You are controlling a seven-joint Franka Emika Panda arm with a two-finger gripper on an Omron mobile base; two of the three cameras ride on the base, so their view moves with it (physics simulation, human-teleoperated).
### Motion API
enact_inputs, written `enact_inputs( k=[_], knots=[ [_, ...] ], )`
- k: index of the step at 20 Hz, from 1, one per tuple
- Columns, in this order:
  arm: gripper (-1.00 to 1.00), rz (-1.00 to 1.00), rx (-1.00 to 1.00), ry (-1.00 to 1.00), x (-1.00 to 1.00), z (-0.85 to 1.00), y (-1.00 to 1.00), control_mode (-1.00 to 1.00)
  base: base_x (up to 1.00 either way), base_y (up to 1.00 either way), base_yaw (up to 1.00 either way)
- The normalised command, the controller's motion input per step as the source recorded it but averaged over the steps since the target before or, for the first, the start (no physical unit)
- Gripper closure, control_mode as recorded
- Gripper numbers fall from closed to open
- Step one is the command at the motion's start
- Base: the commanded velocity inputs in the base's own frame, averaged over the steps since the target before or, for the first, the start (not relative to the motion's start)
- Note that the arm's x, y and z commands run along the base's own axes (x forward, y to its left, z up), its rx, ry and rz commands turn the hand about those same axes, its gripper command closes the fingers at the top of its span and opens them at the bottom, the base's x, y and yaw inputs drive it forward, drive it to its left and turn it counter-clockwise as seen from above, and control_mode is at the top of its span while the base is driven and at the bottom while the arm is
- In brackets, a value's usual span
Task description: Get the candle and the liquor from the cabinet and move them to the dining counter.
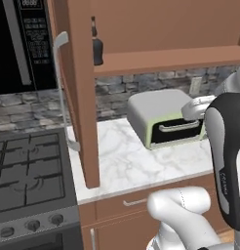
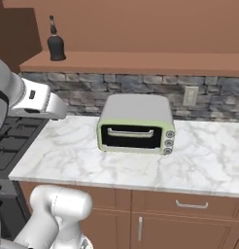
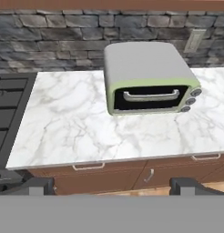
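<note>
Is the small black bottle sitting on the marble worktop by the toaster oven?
No. The small black bottle stands up on the brown wooden cabinet shelf, above the grey toaster oven.

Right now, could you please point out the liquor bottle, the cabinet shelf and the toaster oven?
liquor bottle (image 2: 56, 47), right base view, on its squat black body.
cabinet shelf (image 2: 141, 63), right base view, on the bare wooden front edge.
toaster oven (image 3: 143, 63), hand view, on its grey top.
</note>
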Motion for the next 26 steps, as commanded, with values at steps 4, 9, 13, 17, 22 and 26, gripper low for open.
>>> enact_inputs(
  k=[4, 9, 13, 17, 22, 26],
  knots=[
    [-1.0, 0.0, 0.0, 0.0, 0.0, 0.0, 0.0, 1.0, 0.37, -0.3, 0.21],
    [-1.0, 0.0, 0.0, 0.0, 0.0, 0.0, 0.0, 1.0, 0.33, -0.18, 0.14],
    [-1.0, 0.0, 0.0, 0.0, 0.0, 0.0, 0.0, 1.0, 0.47, -0.19, 0.12],
    [-1.0, 0.0, 0.0, 0.0, 0.0, 0.0, 0.0, 1.0, 0.56, -0.21, 0.11],
    [-1.0, 0.0, 0.0, 0.0, 0.0, 0.0, 0.0, 1.0, 0.54, -0.22, 0.11],
    [-1.0, 0.0, 0.0, 0.0, 0.0, 0.0, 0.0, 1.0, 0.5, -0.18, 0.11]
  ],
)
